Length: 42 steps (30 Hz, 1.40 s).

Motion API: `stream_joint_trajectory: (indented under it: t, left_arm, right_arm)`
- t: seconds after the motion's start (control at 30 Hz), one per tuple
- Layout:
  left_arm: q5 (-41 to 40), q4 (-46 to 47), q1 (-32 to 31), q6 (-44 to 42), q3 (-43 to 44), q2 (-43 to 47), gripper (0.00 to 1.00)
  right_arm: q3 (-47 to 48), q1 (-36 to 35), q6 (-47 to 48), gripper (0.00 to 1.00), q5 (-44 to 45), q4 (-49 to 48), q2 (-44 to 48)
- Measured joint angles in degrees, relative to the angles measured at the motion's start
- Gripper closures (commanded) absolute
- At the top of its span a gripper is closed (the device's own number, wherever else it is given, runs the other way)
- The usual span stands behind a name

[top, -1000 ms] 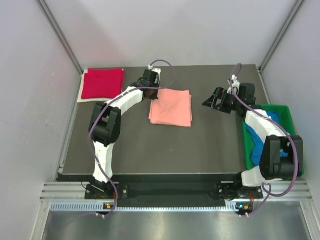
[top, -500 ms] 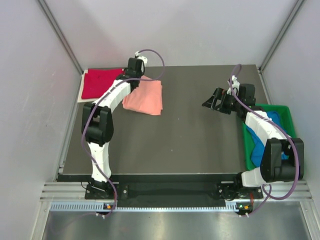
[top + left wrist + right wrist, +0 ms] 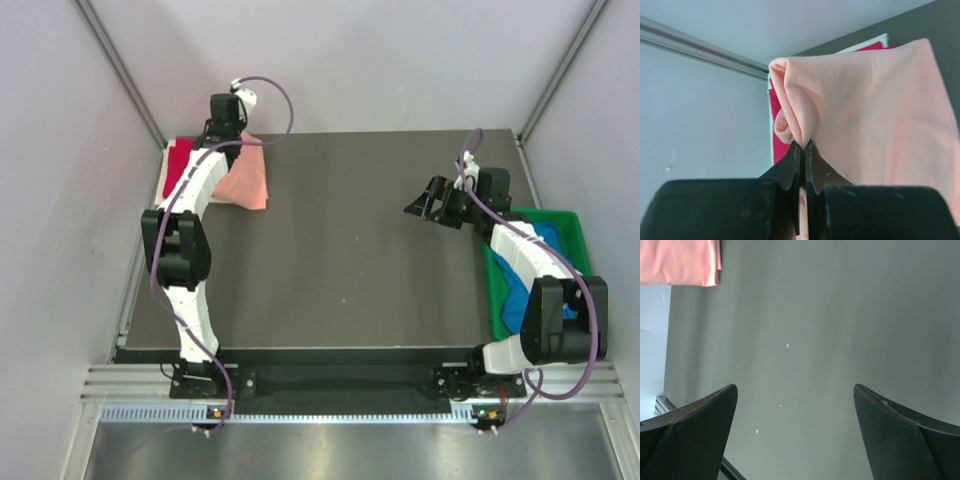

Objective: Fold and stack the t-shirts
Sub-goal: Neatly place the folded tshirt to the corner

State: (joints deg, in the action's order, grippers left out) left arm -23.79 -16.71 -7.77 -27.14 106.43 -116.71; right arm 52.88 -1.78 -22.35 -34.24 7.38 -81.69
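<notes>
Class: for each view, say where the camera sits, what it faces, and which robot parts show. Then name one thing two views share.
Top external: above and behind the robot, looking down on the table; left arm and right arm show.
Left wrist: on the left arm, looking along the left gripper, shut on the pink shirt, towards the red shirt; only fingers show.
Right wrist: on the right arm, looking past the open right gripper at the table; only fingers show.
Shared: the pink shirt, in all three.
</notes>
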Motion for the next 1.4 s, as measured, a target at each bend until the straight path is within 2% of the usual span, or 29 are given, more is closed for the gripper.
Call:
stream_joint_trajectory:
  t: [0.17,0.37,0.53,0.7,0.83,0.93,1.1,1.27,1.4]
  left_arm:
    - [1.6,-0.1,3.4,-1.7,0.9,0.5,1.00]
    - [10.0,0.3,8.8,-1.3,2.3,1.0,1.00]
    - [13.9,-0.1,12.9,0.8,9.3,-1.6,1.00]
    - [15.3,-0.4,13.4,3.1,18.3,-6.7,1.00]
    - [15.6,-0.9,12.8,3.7,18.6,-7.6,1.00]
    - [15.4,-0.9,12.0,3.6,17.9,-7.2,1.00]
    - [12.9,-0.5,8.4,2.6,11.7,-3.1,1.00]
    - [8.0,-0.8,-1.0,1.1,6.2,3.6,1.00]
    - [6.1,-1.4,-7.8,1.0,5.1,8.2,1.00]
  right_arm:
    - [0.0,0.0,-0.2,0.00,0.0,0.0,0.0]
    - [0.0,0.0,-0.4,0.00,0.0,0.0,0.0]
    - [0.0,0.0,-0.4,0.00,0.0,-0.1,0.0]
    - [0.0,0.0,-0.4,0.00,0.1,-0.2,0.0]
    - [0.0,0.0,-0.5,0.00,0.2,-0.2,0.0]
    - [0.0,0.0,-0.5,0.00,0.3,-0.3,0.0]
    - [0.0,-0.1,-0.4,0.00,0.7,-0.5,0.0]
    - [0.0,-0.1,-0.3,0.00,1.2,-0.4,0.0]
    - [0.0,-0.1,-0.2,0.00,1.2,0.0,0.7]
